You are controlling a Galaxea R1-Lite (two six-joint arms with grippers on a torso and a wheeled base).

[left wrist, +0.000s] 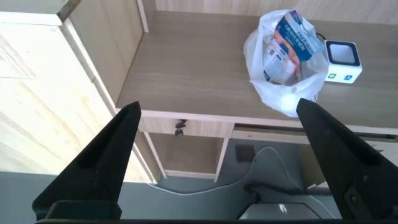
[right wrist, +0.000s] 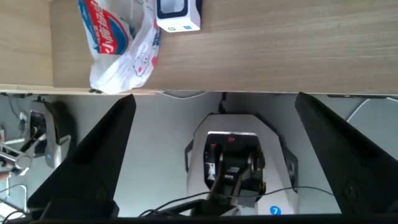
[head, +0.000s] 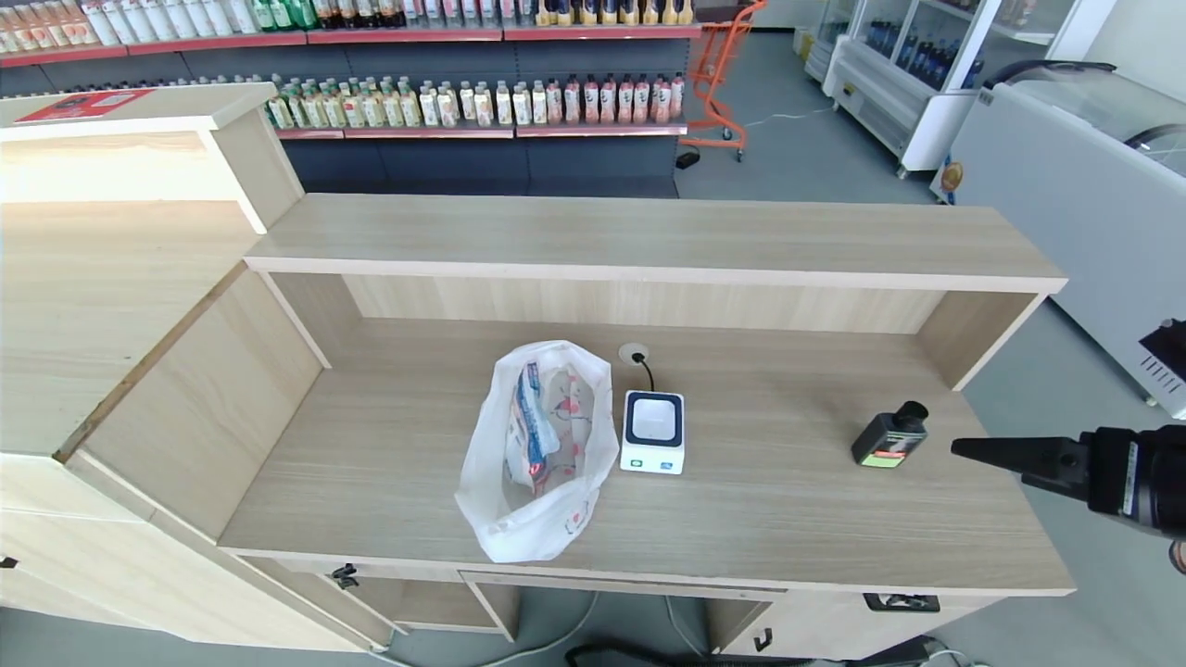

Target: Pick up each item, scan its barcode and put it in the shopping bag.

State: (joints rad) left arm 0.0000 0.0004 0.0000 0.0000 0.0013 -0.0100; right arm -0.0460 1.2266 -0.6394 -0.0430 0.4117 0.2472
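Wooden counter holds shopping bag, scanner, green-labelled bottle; left gripper and right gripper gape wide, empty.

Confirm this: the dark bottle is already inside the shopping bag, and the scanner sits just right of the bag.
Not inside: the dark bottle sits on the counter, well right of the scanner, per the head view. The scanner does sit just right of the shopping bag.

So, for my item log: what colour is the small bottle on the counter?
Black bottle with a green-and-red label, clearest in the head view.
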